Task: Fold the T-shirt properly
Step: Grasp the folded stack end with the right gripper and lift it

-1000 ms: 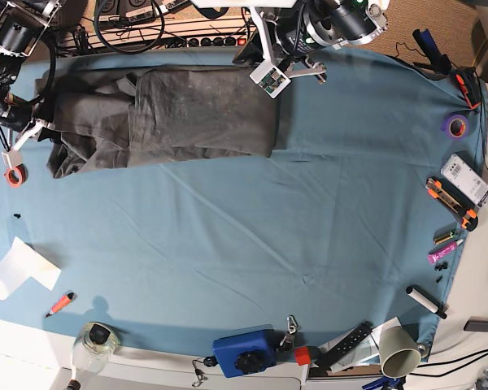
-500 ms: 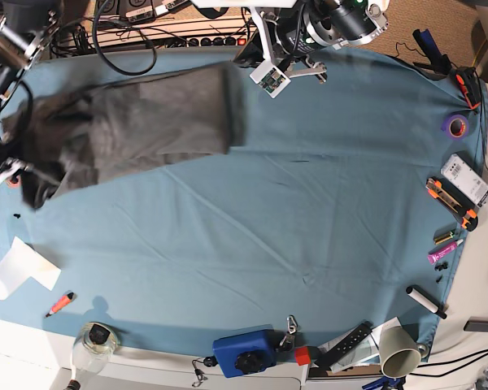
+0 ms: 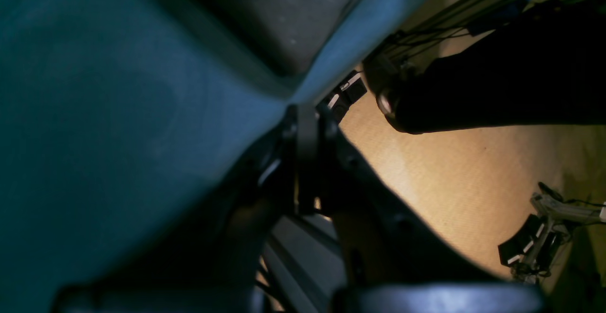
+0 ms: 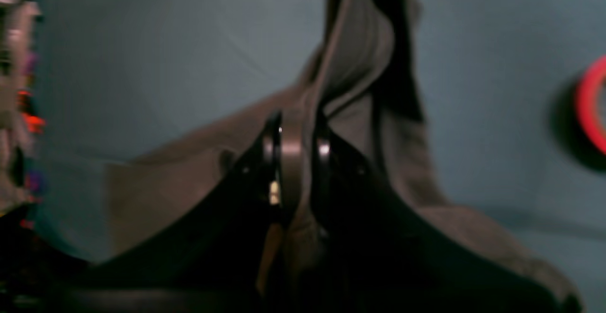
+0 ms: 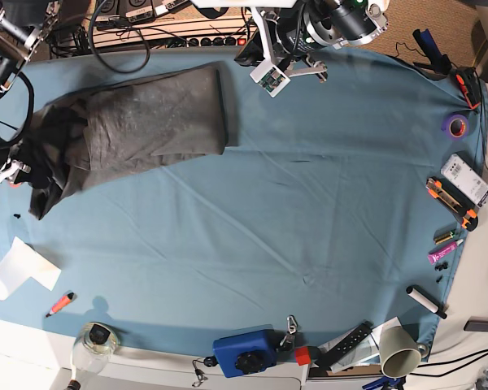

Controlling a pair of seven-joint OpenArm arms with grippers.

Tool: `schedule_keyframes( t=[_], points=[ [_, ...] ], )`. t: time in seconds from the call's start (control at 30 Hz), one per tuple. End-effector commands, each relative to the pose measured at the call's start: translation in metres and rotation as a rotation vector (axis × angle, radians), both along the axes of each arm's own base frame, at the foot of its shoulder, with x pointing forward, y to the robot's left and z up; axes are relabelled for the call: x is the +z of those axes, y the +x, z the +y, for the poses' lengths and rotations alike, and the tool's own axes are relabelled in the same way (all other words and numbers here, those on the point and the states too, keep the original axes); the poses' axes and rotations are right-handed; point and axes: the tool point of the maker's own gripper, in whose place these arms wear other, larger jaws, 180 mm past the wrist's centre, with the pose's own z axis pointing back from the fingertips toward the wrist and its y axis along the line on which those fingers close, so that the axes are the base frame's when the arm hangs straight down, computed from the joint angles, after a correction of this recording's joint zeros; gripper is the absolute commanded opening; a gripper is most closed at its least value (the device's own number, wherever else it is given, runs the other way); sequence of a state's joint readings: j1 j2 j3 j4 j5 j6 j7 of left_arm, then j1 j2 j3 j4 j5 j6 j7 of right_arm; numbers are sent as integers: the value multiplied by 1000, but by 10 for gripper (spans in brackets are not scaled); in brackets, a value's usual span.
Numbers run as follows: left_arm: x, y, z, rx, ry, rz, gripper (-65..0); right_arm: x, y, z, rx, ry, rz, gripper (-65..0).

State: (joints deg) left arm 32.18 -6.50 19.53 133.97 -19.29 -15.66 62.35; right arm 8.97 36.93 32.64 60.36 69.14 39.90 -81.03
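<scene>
Charcoal cotton: T-shirt sprawled over the blue cloth toward the bench's far left corner, folded lengthwise into a long band, straight edge about midway along the far edge, bunched and crumpled end at the left edge. Right pincer clamped on a fold of the T-shirt, fabric pinched between nearly closed jaws and rising in a ridge above them; in the base view this pincer at the left edge, by the crumpled end. Red tape roll just beside that spot, blurred. Left pincer fully closed with nothing but its own jaws pressed together, poised at the cloth's far edge, a strip of T-shirt visible beyond it; no contact with the T-shirt. Along the right edge: purple tape, a cutter, a marker. Near edge: blue box, paper cup.
</scene>
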Motion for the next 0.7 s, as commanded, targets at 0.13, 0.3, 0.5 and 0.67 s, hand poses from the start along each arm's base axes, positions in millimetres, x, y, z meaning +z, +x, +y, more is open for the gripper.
schedule_keyframes(
  t=[0.13,0.3,0.5,0.67],
  points=[
    [11,-1,-7,-12,-47,-19,-650,27,-7,7,40,5,-96,-650],
    [11,-1,-7,-12,-47,-20,-650,40,-27,35,167,-81,-121,-650],
    [11,-1,-7,-10,-46,-17,-650,63,-37,94,319,-131,-233,-650],
    [10,-3,-7,-12,-43,-12,-650,59,-51,133,344,-37,-274,-650]
  ],
)
